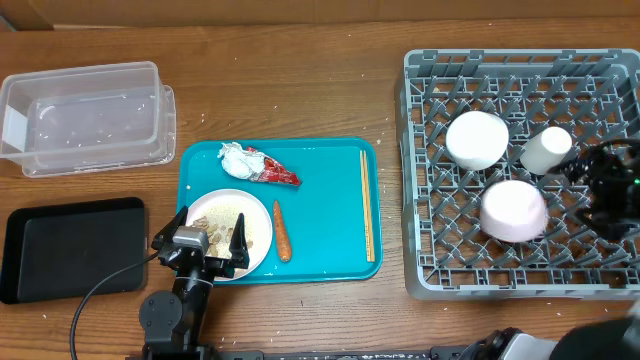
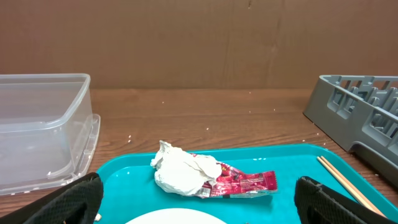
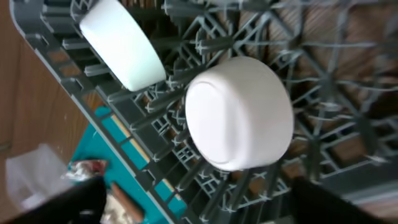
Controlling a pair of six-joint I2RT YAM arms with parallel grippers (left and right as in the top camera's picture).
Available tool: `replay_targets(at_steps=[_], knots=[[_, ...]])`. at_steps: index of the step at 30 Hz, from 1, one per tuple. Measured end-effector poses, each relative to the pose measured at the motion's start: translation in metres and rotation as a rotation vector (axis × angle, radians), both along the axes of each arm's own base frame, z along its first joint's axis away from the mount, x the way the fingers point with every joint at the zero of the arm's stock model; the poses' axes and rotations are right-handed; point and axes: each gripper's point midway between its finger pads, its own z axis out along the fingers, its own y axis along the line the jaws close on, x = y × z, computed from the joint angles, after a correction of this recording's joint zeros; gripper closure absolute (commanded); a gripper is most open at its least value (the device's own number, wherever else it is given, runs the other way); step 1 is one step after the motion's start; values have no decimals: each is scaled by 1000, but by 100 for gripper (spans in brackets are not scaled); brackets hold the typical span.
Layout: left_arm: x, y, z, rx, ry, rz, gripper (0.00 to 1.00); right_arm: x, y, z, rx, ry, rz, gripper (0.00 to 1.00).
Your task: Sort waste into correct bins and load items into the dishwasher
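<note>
Holding the left fingers [image 2: 65,199] spread wide, gripping nothing, high over the white plate [image 1: 258,222] and its pale rice scraps [image 1: 222,212]; spreading the right fingers [image 3: 354,205] wide as well, empty, above an upturned glossy bowl [image 3: 239,112] resting in the grey peg rack [image 1: 425,150]; probably going for the chopsticks next, with the right arm; finding the soft crumpled tissue [image 2: 180,171] just ahead of the left fingers, touching the crinkly red-and-white wrapper [image 2: 245,183], lying with its long axis parallel to the line between the two fingers; placing the slim orange carrot [image 1: 282,232] just right of those fingers, pointing fore-and-aft; placing the thin wooden chopsticks [image 1: 367,205] farther right on the teal tray [image 1: 330,250]; counting the clear rigid tub [image 1: 85,115] ahead-left and the matte black tray [image 1: 70,250] directly left as the bins.
</note>
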Motion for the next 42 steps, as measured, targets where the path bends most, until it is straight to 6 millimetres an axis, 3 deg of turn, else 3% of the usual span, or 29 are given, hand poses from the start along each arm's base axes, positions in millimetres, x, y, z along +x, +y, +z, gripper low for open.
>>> replay_targets(at_steps=[6, 9, 17, 23, 29, 34, 39, 42], knots=[[0, 0, 0, 0, 0, 0, 0, -19, 6, 24, -60, -19, -57, 0], [0, 0, 0, 0, 0, 0, 0, -23, 20, 33, -32, -59, -19, 0], [0, 0, 0, 0, 0, 0, 0, -9, 101, 59, 51, -233, 335, 0], [0, 0, 0, 0, 0, 0, 0, 9, 169, 58, -10, -260, 549, 0], [0, 0, 0, 0, 0, 0, 0, 20, 235, 35, -119, -208, 673, 0], [0, 0, 0, 0, 0, 0, 0, 35, 279, -17, -198, -96, 771, 0], [0, 0, 0, 0, 0, 0, 0, 44, 296, -81, -253, 90, 837, 0], [0, 0, 0, 0, 0, 0, 0, 55, 303, -105, -271, 135, 851, 0]])
